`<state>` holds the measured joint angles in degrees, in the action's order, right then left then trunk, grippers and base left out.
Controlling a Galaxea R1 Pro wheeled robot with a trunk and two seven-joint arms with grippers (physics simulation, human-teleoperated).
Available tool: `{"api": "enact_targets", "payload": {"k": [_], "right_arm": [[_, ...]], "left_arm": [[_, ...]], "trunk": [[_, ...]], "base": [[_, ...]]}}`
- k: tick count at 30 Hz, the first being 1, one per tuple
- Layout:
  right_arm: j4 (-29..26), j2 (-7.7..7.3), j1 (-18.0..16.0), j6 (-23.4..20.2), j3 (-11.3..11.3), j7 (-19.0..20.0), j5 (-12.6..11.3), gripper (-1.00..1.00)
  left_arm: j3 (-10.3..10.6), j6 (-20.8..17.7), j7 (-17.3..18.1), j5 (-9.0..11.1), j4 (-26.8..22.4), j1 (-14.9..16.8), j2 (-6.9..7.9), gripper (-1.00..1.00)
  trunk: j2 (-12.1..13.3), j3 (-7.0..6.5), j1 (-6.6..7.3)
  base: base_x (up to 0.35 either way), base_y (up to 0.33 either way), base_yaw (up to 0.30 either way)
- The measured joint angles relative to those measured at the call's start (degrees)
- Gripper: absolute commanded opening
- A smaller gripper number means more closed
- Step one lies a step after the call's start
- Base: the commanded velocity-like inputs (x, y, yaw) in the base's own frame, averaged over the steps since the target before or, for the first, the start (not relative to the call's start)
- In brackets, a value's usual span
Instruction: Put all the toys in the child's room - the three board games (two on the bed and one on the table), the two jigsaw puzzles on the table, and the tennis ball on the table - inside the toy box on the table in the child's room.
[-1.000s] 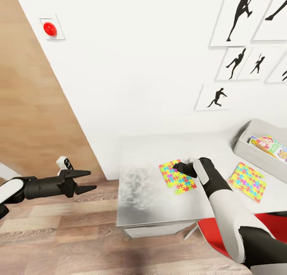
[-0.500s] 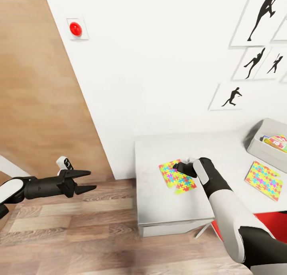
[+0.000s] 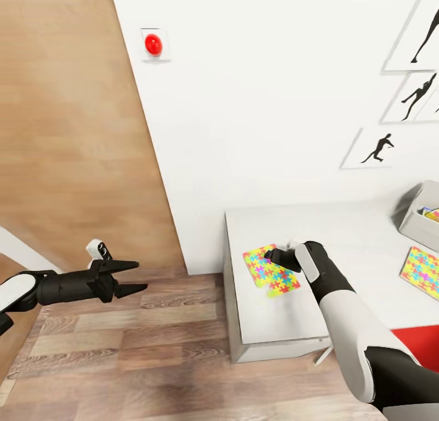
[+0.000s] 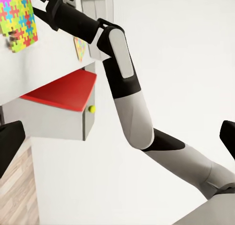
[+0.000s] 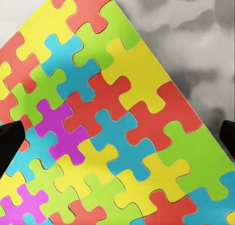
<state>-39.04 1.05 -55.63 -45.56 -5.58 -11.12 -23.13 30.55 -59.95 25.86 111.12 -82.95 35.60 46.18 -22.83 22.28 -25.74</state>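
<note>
A jigsaw puzzle [image 3: 272,273], a flat box in bright interlocking colours, is held above the left end of the table [image 3: 268,323]. My right gripper [image 3: 272,257] holds it, and the right wrist view looks straight down on the jigsaw puzzle [image 5: 112,117] from close up, with both fingertips spread wide at the picture's edges. A second jigsaw puzzle [image 3: 422,272] lies further right. The grey toy box [image 3: 412,218] stands at the back right with the corner of a printed box inside. My left gripper [image 3: 141,276] hangs open and empty over the wood floor, well left of the table.
A red chair seat [image 3: 421,341] is tucked by the table under my right arm. The white wall behind carries a red button [image 3: 153,44] and black silhouette pictures [image 3: 378,147]. Wood-plank floor [image 3: 152,360] spreads left of and in front of the table.
The view has swung left, shifting table, toy box and second puzzle right. The first puzzle stayed in my right gripper and is now held nearer the table's left end.
</note>
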Motion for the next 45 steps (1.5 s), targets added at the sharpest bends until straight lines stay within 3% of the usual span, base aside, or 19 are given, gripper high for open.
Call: {"api": "enact_targets", "payload": {"k": [11,45], "right_arm": [[-0.01,0.01,0.00,-0.01,-0.03,-0.01,0.07,1.00],[0.03,-0.12,0.00,-0.01,-0.07,0.12,-0.11,1.00]], "left_arm": [[0.00,-0.01,0.00,0.02,0.01,0.01,-0.01,1.00],[0.01,-0.02,0.01,-0.02,0.03,0.00,-0.01,1.00]], "trunk": [[0.00,0.00,0.00],[-0.01,0.00,0.00]], "base": [[-0.042,0.240,0.000],[-0.002,0.050,0.000]]}}
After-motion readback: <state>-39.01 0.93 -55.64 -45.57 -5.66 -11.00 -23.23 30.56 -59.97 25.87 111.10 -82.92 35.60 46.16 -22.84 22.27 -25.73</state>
